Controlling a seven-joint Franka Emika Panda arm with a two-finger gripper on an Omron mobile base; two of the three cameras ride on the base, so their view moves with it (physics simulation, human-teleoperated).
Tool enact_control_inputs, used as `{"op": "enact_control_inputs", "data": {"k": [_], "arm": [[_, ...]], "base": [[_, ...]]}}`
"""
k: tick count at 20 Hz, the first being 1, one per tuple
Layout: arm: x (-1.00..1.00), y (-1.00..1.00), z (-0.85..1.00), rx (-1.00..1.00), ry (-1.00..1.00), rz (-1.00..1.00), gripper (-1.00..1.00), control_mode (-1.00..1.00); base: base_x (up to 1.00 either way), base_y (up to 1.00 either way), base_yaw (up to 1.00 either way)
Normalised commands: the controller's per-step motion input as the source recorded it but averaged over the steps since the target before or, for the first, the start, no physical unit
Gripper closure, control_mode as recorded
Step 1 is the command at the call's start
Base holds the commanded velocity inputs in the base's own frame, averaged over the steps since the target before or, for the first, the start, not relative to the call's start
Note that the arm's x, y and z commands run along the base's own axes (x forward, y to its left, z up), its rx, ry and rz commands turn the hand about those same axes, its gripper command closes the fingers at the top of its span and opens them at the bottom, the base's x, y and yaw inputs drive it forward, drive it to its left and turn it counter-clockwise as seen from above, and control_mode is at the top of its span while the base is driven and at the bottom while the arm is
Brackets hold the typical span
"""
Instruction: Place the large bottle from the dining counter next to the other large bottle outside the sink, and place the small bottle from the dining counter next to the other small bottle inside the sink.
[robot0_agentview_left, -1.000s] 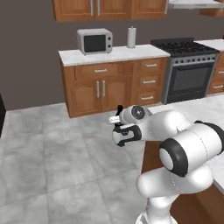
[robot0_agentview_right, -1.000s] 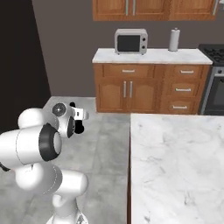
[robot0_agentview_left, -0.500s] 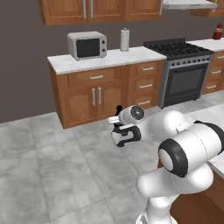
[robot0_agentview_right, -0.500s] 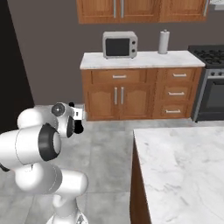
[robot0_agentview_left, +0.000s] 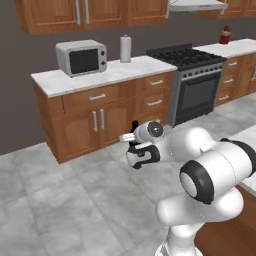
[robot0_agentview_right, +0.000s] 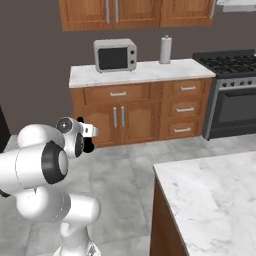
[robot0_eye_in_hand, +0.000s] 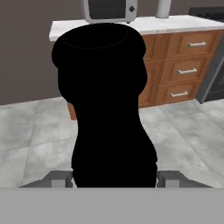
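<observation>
Currently the large black bottle (robot0_eye_in_hand: 107, 109) is held between the jaws of the gripper (robot0_eye_in_hand: 113, 178), carried above the floor. A slip could be caused by base motion, or a knock against the dining counter (robot0_agentview_right: 215, 200) edge.

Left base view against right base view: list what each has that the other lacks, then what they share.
Left base view alone: a red bottle on the far counter past the stove, and the range hood.
Right base view alone: the marble dining counter, seen broadly.
Both: the microwave, the paper towel roll, the stove and the gripper.
</observation>
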Motion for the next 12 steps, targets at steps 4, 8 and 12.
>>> {"op": "enact_control_inputs", "data": {"k": [4, 8, 12], "arm": [[0.00, 0.00, 0.00, 0.00, 0.00, 0.00, 1.00, 1.00], [0.00, 0.00, 0.00, 0.00, 0.00, 0.00, 1.00, 1.00], [0.00, 0.00, 0.00, 0.00, 0.00, 0.00, 1.00, 1.00]], "base": [[0.53, 0.56, -0.32], [0.54, 0.55, -0.32], [0.54, 0.53, -0.33]]}}
